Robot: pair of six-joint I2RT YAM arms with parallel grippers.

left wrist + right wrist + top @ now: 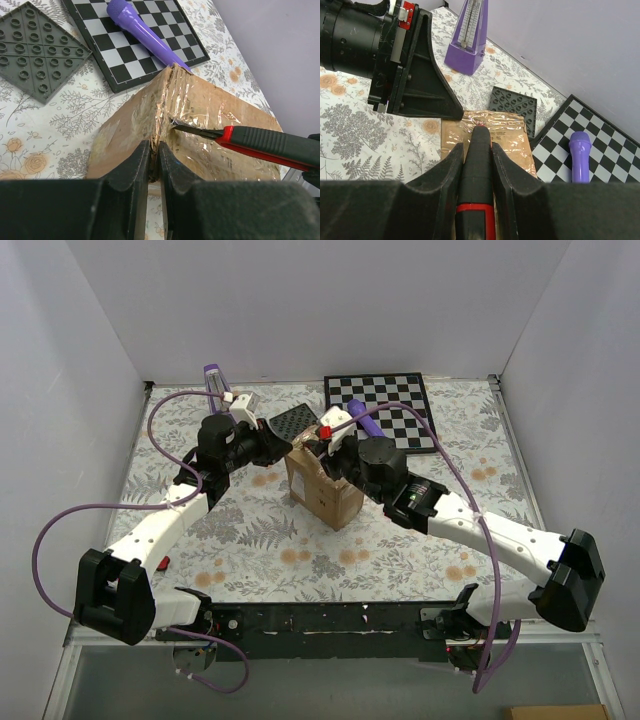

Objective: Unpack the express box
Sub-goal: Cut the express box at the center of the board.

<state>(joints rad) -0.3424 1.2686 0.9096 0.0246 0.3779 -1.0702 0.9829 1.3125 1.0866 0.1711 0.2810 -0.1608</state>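
The express box (325, 492) stands mid-table, a brown carton with crinkled clear tape across its top (215, 107). From the left, my left gripper (154, 149) is shut on the raised cardboard edge at the box's left top corner. My right gripper (477, 147) is shut on a black and red utility knife (479, 170). The knife (260, 142) reaches in from the right, and its blade tip rests on the tape at the top seam. In the right wrist view the taped top (507, 131) lies just beyond the knife, with the left gripper's black finger (422, 85) at its far left corner.
A black-and-white chessboard (390, 412) lies behind the box with a purple cylinder (365, 421) on it. A grey studded plate (293, 423) sits beside it, and a purple metronome (470, 40) stands at the back left. White walls surround the flowered table. A small red item (165, 562) lies near the left arm.
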